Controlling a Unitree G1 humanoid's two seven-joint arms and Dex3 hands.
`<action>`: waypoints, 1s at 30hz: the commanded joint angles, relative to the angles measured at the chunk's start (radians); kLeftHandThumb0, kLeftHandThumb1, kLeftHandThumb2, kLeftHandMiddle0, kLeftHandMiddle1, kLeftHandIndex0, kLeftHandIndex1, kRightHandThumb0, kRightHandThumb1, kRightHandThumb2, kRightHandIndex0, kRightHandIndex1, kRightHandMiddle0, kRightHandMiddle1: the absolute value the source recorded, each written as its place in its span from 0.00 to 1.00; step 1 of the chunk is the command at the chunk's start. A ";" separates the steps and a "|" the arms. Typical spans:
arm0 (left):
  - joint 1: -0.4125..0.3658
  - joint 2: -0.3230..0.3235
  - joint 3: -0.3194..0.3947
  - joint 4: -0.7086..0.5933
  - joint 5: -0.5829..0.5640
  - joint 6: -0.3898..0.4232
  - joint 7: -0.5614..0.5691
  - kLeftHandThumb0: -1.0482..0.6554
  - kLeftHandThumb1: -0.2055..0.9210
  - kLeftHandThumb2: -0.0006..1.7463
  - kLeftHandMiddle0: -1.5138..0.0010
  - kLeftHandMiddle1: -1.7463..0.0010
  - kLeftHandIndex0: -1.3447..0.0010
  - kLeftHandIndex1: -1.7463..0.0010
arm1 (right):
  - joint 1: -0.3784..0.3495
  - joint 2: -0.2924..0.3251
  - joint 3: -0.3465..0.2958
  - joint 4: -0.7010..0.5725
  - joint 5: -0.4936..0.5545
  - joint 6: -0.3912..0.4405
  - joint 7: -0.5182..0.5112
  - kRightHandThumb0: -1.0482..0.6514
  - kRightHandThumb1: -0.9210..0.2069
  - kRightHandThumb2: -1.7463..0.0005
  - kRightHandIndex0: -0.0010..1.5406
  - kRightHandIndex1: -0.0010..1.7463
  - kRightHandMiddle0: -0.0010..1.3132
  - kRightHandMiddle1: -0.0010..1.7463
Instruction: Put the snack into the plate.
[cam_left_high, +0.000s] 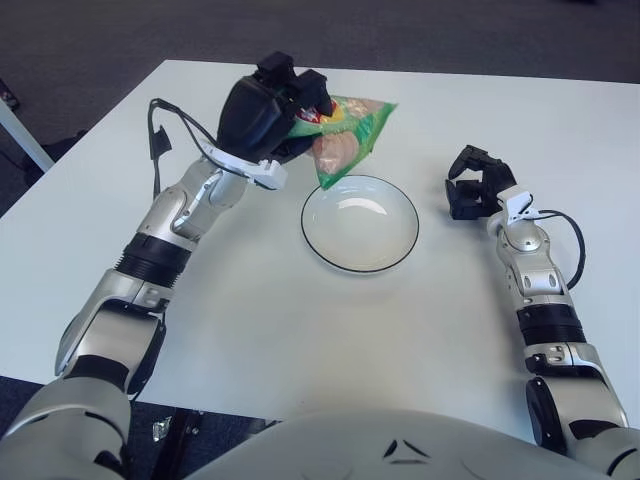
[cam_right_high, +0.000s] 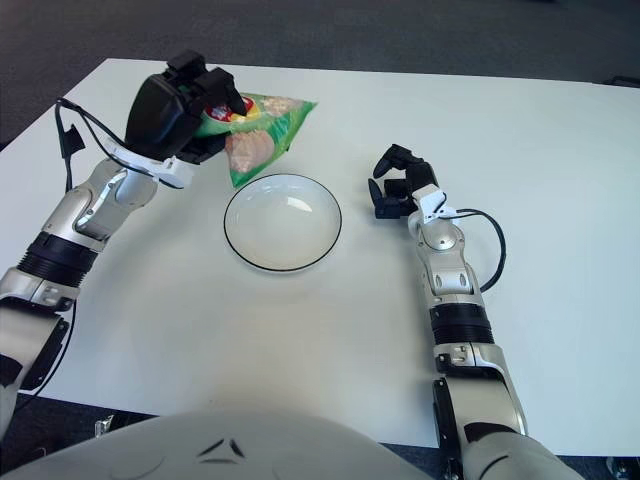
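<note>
L hand (cam_left_high: 268, 118) grips green snack bag (cam_left_high: 350, 135) above plate's (cam_left_high: 359, 222) far-left rim; R hand (cam_left_high: 476, 188) curled, holding nothing, right of plate on surface (cam_left_high: 300, 330).

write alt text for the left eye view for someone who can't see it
The left robot hand holds a green snack bag in the air, its lower corner hanging at the far-left rim of an empty white plate on a white table. The right robot hand shows to the right of the plate, holding nothing.
</note>
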 joint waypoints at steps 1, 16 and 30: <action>-0.021 -0.028 -0.026 -0.004 -0.014 -0.054 -0.057 0.94 0.29 0.89 0.49 0.00 0.25 0.00 | 0.068 0.009 0.021 0.067 -0.013 0.044 0.026 0.32 0.57 0.22 0.86 1.00 0.49 1.00; 0.047 -0.139 -0.057 -0.122 -0.045 -0.039 -0.246 0.94 0.29 0.89 0.49 0.00 0.26 0.00 | 0.068 0.024 0.020 0.044 -0.010 0.077 0.016 0.33 0.56 0.23 0.84 1.00 0.49 1.00; 0.081 -0.174 -0.076 -0.109 0.001 -0.048 -0.310 0.93 0.31 0.88 0.50 0.00 0.28 0.00 | 0.066 0.031 0.021 0.025 -0.015 0.117 0.012 0.33 0.55 0.23 0.80 1.00 0.48 1.00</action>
